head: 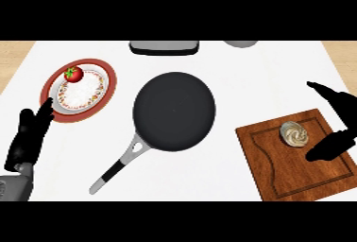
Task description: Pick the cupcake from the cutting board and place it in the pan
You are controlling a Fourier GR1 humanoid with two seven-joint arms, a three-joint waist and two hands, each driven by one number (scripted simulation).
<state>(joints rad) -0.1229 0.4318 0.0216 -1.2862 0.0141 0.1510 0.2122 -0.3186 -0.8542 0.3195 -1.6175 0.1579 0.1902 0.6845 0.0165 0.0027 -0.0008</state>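
Pan [174, 111]: matt black surface, no glare. Handle [120, 164]: smooth grey metal, black grip partway along. Cutting board [300, 176], right of pan: reddish-brown wood, grain visible. Bench [237, 66]: white, smooth, matt. Plate [50, 80], left of pan: smooth, red-rimmed.

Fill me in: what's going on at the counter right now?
The right hand is open over the cutting board, its fingers and thumb spread to either side of the cupcake. The cupcake sits on the board, not yet grasped. The pan lies mid-counter without the cupcake. The left hand rests open beside the plate holding a tomato.
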